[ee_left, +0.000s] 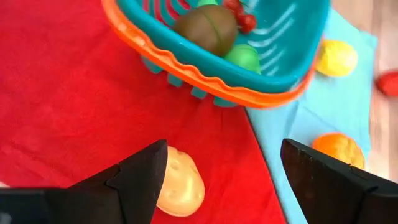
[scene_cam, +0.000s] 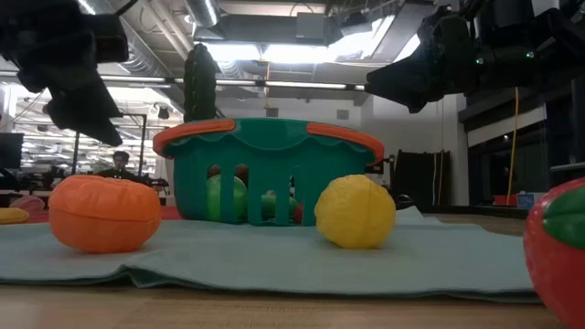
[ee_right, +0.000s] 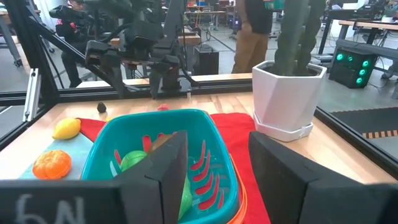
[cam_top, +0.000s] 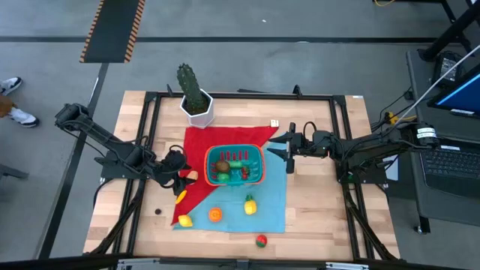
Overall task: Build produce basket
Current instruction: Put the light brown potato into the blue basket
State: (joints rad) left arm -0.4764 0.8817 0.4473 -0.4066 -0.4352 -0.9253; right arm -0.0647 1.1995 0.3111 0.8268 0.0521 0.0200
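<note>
The basket (cam_top: 235,165) sits at the centre of the table (cam_top: 315,225), astride a red cloth (cam_top: 225,139) and a blue cloth (cam_top: 274,202). Inside it lie a brown piece (ee_left: 206,28), two green pieces (ee_left: 244,57) and some red ones (cam_top: 238,157).

The left gripper (cam_top: 180,178) hangs at the basket's 8 o'clock, just beside its rim, fingers (ee_left: 140,177) spread wide with nothing between them. Below it on the red cloth lies a pale orange piece (ee_left: 179,182), close to one finger; whether they touch cannot be told. A yellow-orange piece (cam_top: 181,196) lies at the red cloth's edge, at the basket's 7 o'clock.

The right gripper (cam_top: 289,152) is at the basket's 3 o'clock, pointing toward it, its fingers (ee_right: 165,168) parted and empty. Its wrist view shows white marks on a finger that look like "6N", though the reading is uncertain.

Loose produce lies on the blue cloth: a lemon (cam_top: 184,220) at 7 o'clock, an orange (cam_top: 215,214) at 6 o'clock and a yellow piece (cam_top: 250,204) at 5 o'clock. A red-and-green piece (cam_top: 261,241) lies on bare wood farther out at 5 o'clock. A small dark bit (cam_top: 158,211) sits well apart at 8 o'clock.

A cactus in a white pot (cam_top: 196,105) stands at the basket's 11 o'clock. No brand or label shows on the basket or pot.
</note>
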